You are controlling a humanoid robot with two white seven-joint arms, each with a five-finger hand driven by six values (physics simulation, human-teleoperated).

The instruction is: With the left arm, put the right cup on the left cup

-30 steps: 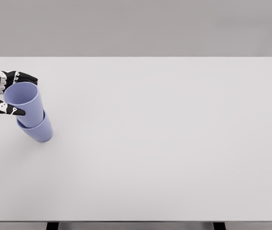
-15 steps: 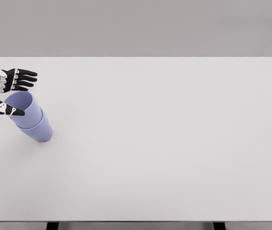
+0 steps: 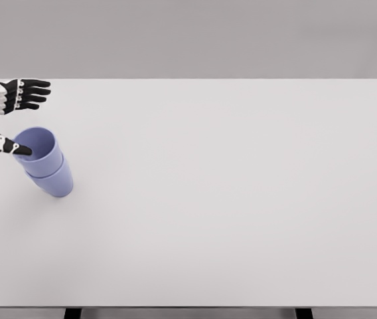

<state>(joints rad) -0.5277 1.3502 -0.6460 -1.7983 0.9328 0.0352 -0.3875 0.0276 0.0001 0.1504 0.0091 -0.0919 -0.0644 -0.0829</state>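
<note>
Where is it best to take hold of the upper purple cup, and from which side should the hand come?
Probably the exposed wall just under the rim of the upper cup, from the left, where the open left hand is. The cup stands nested in the lower cup, so only its upper part is free.

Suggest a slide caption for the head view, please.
Left hand open beside two nested lavender cups near the white table's left edge.

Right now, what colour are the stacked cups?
Both cups are light periwinkle blue, seen in the head view.
</note>
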